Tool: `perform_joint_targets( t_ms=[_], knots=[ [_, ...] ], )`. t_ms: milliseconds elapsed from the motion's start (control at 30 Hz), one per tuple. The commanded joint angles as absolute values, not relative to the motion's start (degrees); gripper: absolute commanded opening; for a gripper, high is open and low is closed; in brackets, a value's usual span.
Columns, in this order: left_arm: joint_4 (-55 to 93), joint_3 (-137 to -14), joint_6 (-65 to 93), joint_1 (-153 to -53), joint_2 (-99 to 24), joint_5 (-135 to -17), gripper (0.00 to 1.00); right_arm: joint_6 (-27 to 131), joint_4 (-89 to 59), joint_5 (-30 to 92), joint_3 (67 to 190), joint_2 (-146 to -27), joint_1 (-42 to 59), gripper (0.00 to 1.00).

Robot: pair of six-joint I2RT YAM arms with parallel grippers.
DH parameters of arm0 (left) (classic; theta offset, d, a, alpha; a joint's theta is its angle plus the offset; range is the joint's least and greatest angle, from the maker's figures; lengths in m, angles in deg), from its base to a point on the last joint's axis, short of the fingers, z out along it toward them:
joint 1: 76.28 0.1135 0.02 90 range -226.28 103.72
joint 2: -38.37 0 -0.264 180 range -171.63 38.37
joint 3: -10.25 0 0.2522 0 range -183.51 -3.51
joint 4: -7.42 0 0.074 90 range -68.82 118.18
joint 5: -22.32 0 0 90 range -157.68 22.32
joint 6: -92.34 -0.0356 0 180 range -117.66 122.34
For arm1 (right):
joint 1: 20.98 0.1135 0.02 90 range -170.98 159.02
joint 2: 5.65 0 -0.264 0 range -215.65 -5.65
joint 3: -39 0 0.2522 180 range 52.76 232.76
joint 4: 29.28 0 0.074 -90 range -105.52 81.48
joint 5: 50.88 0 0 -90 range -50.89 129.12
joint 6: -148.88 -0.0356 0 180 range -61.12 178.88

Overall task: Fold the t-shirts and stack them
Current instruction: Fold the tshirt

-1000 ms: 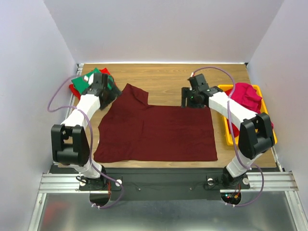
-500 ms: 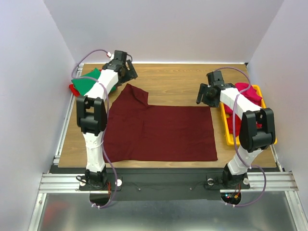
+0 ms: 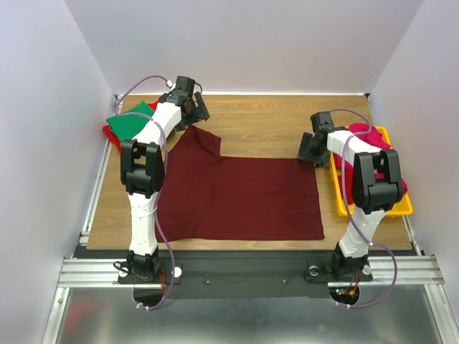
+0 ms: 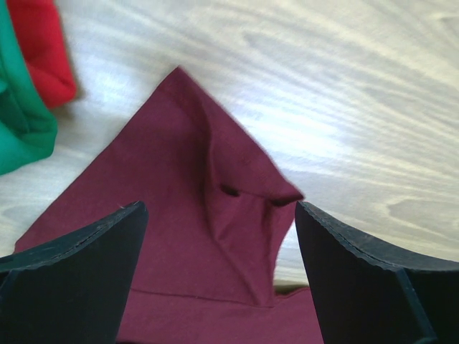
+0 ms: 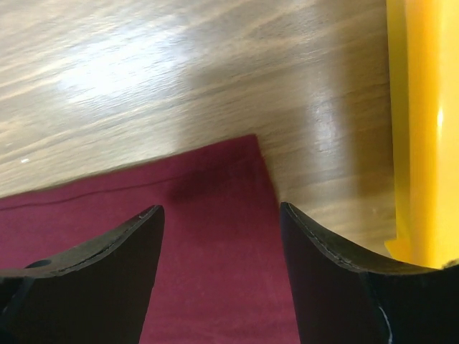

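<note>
A dark maroon t-shirt lies spread flat on the table, its sleeve pointing to the far left. My left gripper is open and hangs over that sleeve; its tip is folded over. My right gripper is open over the shirt's far right corner. Folded green and red t-shirts are stacked at the far left; they also show in the left wrist view, green and red. A bright pink t-shirt lies in the yellow tray.
The yellow plastic tray stands along the table's right edge, close beside my right gripper; its wall shows in the right wrist view. Bare wood table lies beyond the shirt. White walls enclose the table.
My left gripper swung from the green and red stack out to the maroon sleeve's far tip. My right gripper moved right, then down over the shirt's far right corner.
</note>
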State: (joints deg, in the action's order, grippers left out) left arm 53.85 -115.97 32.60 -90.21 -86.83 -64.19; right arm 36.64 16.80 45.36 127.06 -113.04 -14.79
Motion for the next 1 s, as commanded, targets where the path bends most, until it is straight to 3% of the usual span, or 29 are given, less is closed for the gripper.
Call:
perform_joint_targets(
  t_ms=[0, 467, 667, 967],
  knots=[
    [52.56, -119.87, 31.96, -90.87, -88.1, -64.43, 0.95, 37.17, 13.75, 46.58, 130.36, -114.19, -15.53, 0.71],
    [49.05, -121.37, 34.42, -90.87, -91.44, -64.07, 0.94, 36.73, 12.08, 47.38, 133.26, -117.0, -16.5, 0.69],
    [48.52, -122.25, 35.3, -90.87, -92.76, -62.5, 0.93, 37.26, 11.73, 48.69, 133.09, -118.85, -16.67, 0.64],
    [49.66, -124.88, 38.11, -90.78, -95.83, -59.59, 0.93, 37.43, 11.47, 48.17, 131.16, -118.15, -16.59, 0.29]
  ],
)
